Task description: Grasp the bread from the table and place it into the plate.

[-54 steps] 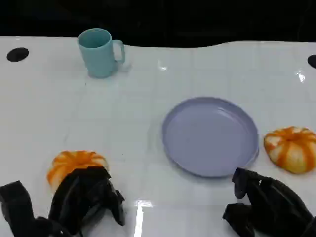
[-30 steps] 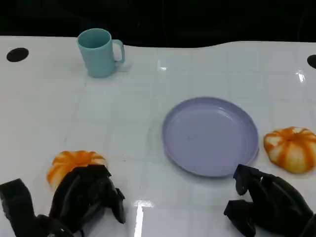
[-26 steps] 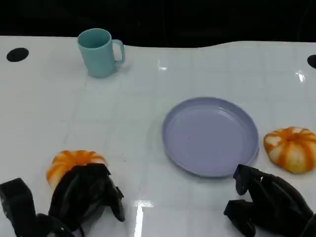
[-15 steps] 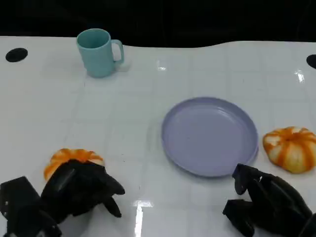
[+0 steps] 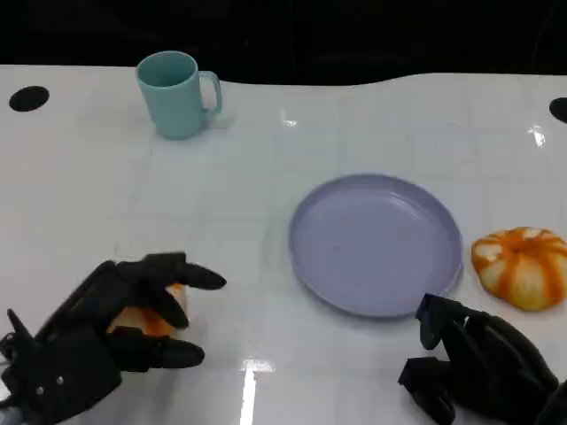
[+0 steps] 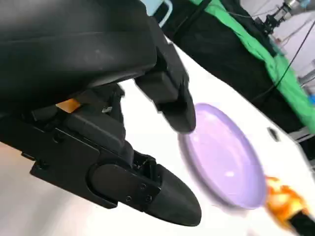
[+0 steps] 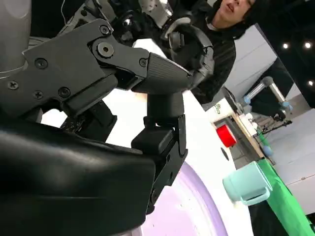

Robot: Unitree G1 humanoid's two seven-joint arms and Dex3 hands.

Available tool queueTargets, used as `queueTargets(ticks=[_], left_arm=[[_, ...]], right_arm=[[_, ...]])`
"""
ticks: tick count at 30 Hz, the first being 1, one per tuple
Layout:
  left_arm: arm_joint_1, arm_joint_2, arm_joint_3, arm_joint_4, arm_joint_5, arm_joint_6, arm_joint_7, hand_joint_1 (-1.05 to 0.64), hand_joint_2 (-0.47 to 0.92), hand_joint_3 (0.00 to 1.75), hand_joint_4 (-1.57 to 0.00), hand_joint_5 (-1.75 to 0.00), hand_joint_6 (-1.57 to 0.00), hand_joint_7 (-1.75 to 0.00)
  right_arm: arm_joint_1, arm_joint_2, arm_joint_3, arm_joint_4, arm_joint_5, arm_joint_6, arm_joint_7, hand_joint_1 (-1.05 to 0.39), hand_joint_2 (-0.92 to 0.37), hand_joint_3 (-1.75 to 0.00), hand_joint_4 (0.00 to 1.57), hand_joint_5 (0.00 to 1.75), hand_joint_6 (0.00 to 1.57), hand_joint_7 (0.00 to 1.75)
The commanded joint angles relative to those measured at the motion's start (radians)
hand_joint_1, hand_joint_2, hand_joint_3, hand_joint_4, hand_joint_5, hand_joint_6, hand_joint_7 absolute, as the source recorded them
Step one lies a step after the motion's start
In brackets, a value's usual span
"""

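Note:
An orange-and-white striped bread (image 5: 149,316) lies on the white table at the front left, mostly covered by my left hand (image 5: 97,341). The hand's fingers (image 5: 190,277) reach over its far side and another lies along its near side, straight and apart; in the left wrist view a sliver of the bread (image 6: 69,104) shows between the black fingers (image 6: 167,93). The lilac plate (image 5: 376,243) sits bare right of centre, also seen as the plate (image 6: 226,157). My right hand (image 5: 478,372) hovers near the front edge just below the plate, holding nothing.
A second striped bread (image 5: 523,266) lies right of the plate. A teal cup (image 5: 177,93) stands at the back left. Dark round holes (image 5: 28,97) mark the table's far corners. A person in dark clothes (image 7: 221,29) stands beside the table.
My left hand has turned and moved forward from in front of the bread, so its fingers now lie over and around it. The right hand, plate and cup have stayed put.

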Motion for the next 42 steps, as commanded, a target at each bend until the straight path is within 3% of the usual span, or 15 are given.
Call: queueTargets(ticks=[1,8,15,25,42], left_arm=[[0.047,0.081,-0.021,-0.154,0.165,0.084,0.097,-1.05,0.92,0.12,-0.01,-1.74,0.00,-1.69],[0.064,0.174,-0.081,-0.355,0.450,0.278,0.154,-1.05,0.92,0.22,0.00,-1.75,0.00,-1.75],[0.036,0.203,-0.172,-0.413,0.649,0.457,0.152,-1.05,0.90,0.20,0.00,-1.75,0.00,-1.75],[-0.056,0.200,-0.283,-0.248,0.735,0.553,0.229,-1.05,0.90,0.15,0.00,-1.75,0.00,-1.75],[-0.258,0.162,-0.439,0.180,0.706,0.578,0.380,-1.05,0.86,0.09,0.00,-1.75,0.00,-1.75]], right_arm=[[-0.008,-0.001,-0.007,0.013,0.006,-0.017,0.011,-0.61,-0.72,-0.88,1.15,1.75,1.00,1.67],[-0.010,-0.007,-0.007,0.013,0.003,-0.013,0.017,-0.62,-0.70,-0.92,1.14,1.75,0.99,1.67],[-0.006,-0.007,-0.009,0.007,-0.002,-0.009,0.009,-0.62,-0.71,-0.92,1.12,1.75,0.98,1.66],[-0.007,-0.007,-0.011,0.006,0.003,0.000,0.015,-0.62,-0.71,-0.91,1.14,1.75,0.98,1.69],[-0.013,-0.007,-0.013,0.020,0.001,-0.002,0.018,-0.62,-0.70,-0.92,1.14,1.75,0.98,1.68]])
